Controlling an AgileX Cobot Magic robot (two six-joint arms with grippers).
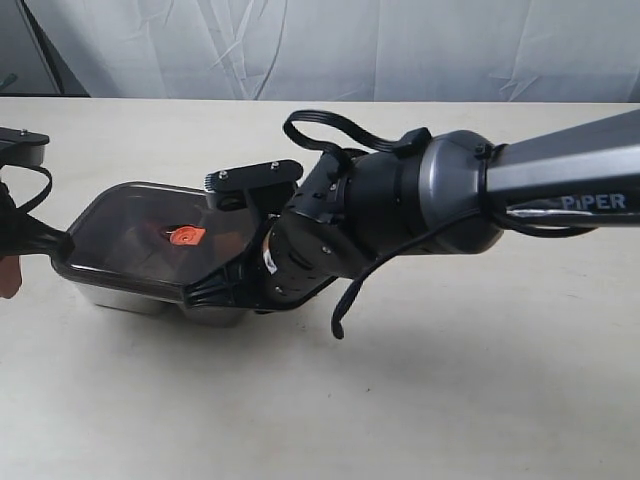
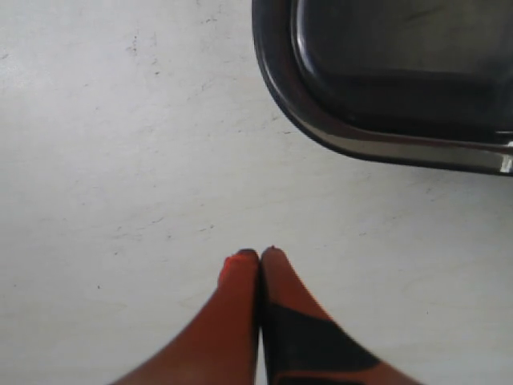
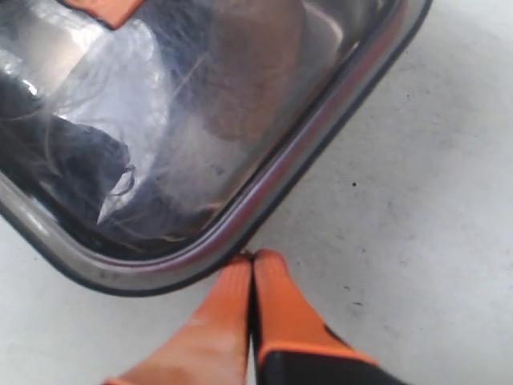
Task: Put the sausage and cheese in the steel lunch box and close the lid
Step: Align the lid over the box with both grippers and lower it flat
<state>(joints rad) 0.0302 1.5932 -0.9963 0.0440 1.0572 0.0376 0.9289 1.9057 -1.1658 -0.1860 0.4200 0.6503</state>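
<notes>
The dark smoky lid [image 1: 120, 230] with its orange valve [image 1: 186, 236] lies on the steel lunch box [image 1: 135, 298], whose shiny wall shows beneath the front edge. My right gripper [image 3: 252, 258] is shut with nothing in it, its orange fingertips against the lid's rounded rim [image 3: 264, 188]. My left gripper [image 2: 258, 255] is also shut and empty, low over the table a short way off the lid's corner [image 2: 321, 132]. The sausage and the cheese are hidden; only a dim brownish blur shows through the lid in the right wrist view.
The right arm [image 1: 420, 200] reaches across the middle and covers the box's right end. Its black cable [image 1: 345, 300] loops down toward the table. A white curtain [image 1: 330, 45] hangs behind the pale table [image 1: 450, 380].
</notes>
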